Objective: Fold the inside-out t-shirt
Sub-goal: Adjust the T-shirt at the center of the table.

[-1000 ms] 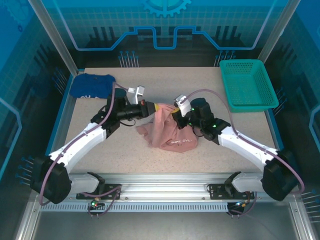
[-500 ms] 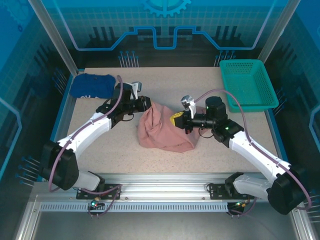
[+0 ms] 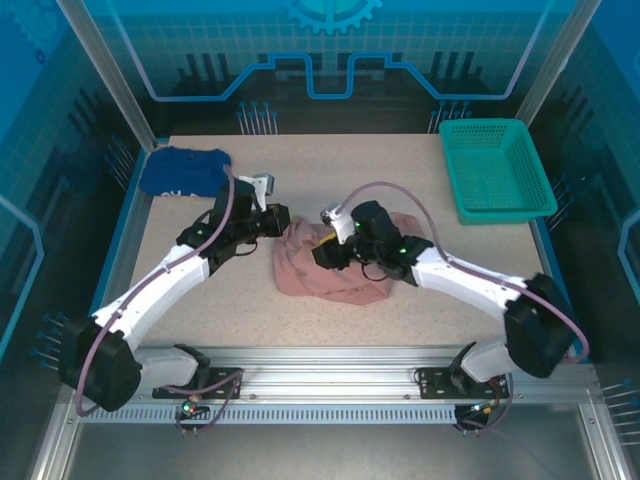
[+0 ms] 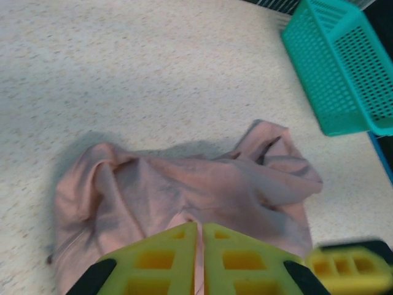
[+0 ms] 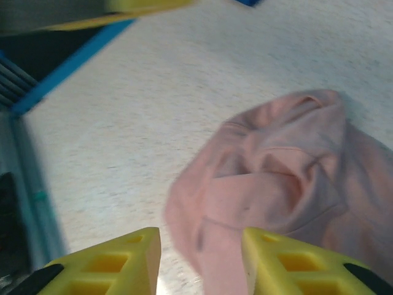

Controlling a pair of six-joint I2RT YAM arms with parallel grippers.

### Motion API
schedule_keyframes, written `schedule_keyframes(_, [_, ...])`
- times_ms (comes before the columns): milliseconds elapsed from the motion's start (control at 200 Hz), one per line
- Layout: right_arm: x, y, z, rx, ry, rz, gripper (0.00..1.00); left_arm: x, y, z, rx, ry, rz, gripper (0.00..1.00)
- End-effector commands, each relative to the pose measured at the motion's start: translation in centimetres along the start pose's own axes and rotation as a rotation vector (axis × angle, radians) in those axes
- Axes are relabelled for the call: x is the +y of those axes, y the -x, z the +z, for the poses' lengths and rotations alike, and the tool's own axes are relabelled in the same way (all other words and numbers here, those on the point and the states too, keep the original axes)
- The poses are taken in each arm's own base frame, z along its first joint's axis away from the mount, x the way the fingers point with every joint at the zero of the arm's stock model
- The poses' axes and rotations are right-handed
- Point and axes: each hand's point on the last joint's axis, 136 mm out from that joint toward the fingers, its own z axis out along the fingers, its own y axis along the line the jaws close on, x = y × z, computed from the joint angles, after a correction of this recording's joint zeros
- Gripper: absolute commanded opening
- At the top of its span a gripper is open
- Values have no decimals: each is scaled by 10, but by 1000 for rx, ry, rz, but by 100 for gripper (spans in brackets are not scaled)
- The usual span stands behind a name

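shirt point(image 3: 335, 270) lies bunched just under and ahead of both grippers. left gripper point(image 4: 198, 246) hangs nearly shut above it; right gripper point(image 5: 199, 246) stands apart over its edge. close there and you'll likely grab stacked layers, tightening the bunch.

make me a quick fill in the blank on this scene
The crumpled t-shirt is ___ in colour.
The basket stands at the far ___ corner.
The dark blue garment lies at the far ___ corner.
The right tool has its jaws ___.
Missing words: pink; right; left; open.
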Motion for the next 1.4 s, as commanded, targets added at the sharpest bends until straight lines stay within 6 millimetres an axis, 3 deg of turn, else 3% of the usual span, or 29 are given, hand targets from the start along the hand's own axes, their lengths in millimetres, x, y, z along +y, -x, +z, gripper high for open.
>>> schedule_keyframes(0, [-22, 23, 29, -19, -181, -13, 43, 37, -5, -15, -34, 149, -9, 14])
schedule_keyframes(165, [-48, 13, 73, 78, -312, -37, 47, 58, -10, -25, -69, 208, -28, 15])
schedule_keyframes(270, [-60, 5, 88, 131, -362, -43, 44, 61, -13, -28, -71, 210, -31, 15])
schedule_keyframes(445, [-69, 2, 91, 160, -409, -56, 27, 63, -22, -26, -55, 197, -48, 16])
schedule_keyframes(500, [-69, 4, 90, 164, -412, -66, 16, 62, -25, -25, -46, 187, -56, 16])
schedule_keyframes(585, [-67, 9, 84, 155, -396, -67, 0, 60, -29, -23, -34, 169, -71, 17])
schedule_keyframes(690, [-57, 28, 63, 83, -316, -45, 0, 52, -37, -18, -4, 106, -95, 21])
schedule_keyframes(835, [-32, 52, 27, -68, -118, 29, 0, 16, -47, -4, 55, -117, -182, 34])
schedule_keyframes(1135, [-25, 53, -9, -173, -6, 131, 0, -17, -47, 32, 146, -264, -215, 50])
schedule_keyframes(1241, [-27, 54, -14, -184, -10, 136, 0, -15, -55, 45, 184, -238, -200, 51])
schedule_keyframes(1396, [-25, 59, -20, -199, 2, 136, 0, 3, -64, 68, 199, -129, -164, 50])
